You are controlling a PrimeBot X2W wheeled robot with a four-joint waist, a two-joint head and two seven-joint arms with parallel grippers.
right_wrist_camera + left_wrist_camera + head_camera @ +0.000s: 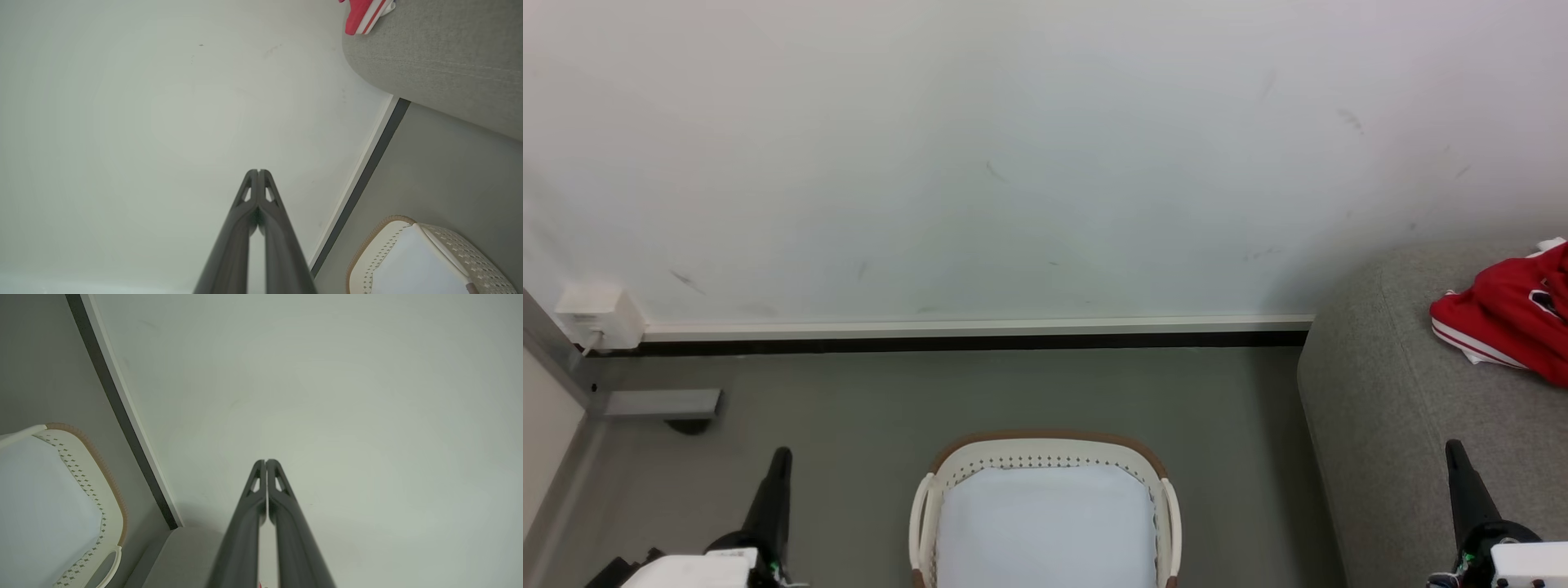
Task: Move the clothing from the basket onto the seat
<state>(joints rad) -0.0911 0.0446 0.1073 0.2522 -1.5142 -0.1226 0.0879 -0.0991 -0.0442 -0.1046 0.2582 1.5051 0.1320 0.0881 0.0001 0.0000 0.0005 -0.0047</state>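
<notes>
Red clothing [1515,318] with white striped trim lies bunched on the grey seat [1388,408] at the right; a corner of the clothing [361,14] also peeks in at the top of the right wrist view. The cream basket [1045,451] with a brown rim stands on the floor at the bottom centre, and just its white lining shows inside. My left gripper [782,453] is at the lower left, shut on nothing, to the left of the basket. My right gripper [1454,447] is at the lower right over the seat's front, shut and holding nothing. Both point toward the wall.
A pale wall [1013,163] with a white and black skirting board [972,335] runs behind the basket. A white socket box [596,314] with a cable and a grey metal foot [662,404] sit at the far left. Grey floor [849,425] lies between basket and wall.
</notes>
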